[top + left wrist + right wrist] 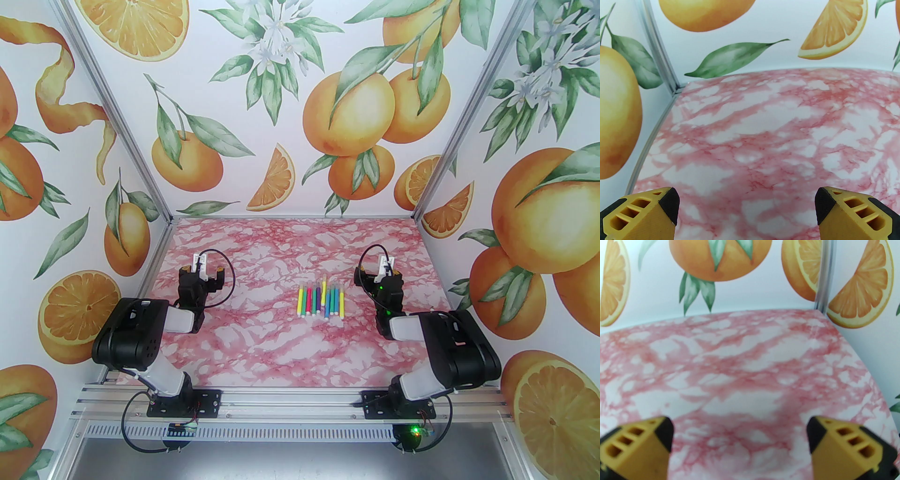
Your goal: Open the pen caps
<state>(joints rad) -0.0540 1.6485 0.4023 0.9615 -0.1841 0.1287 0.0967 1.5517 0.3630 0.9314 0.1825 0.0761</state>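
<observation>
In the middle of the table [262, 356], slightly to the right, the pens [321, 300] lie side by side in one tight row, running near to far, with one yellow pen sticking out a little farther than the rest. Every one looks capped, so you are at the very start: no cap is off and nothing is held.

The left tool [202, 269] hangs well to the left of the row with its jaws spread wide and nothing between them. The right tool [379, 272] sits near the row's right side, equally released. Both wrist views look over bare table towards the far wall.

Your next move, as I judge it, calls for bringing both tools in to one pen, probably an outer one. One tool should pinch the body and the other the cap, then pull them apart along the pen's length.

The pens are thin, smooth plastic rods in yellow, green, pink, purple and blue, with small white plugs at their near ends. The caps [333, 287] are pale, tinted sleeves at the far ends, too small here to show detail. Round and slick, packed touching, they will likely roll or drag neighbours along. The table is a glossy pink marble print, and the fingers [642, 213] are ribbed yellow wedges with black pads.
</observation>
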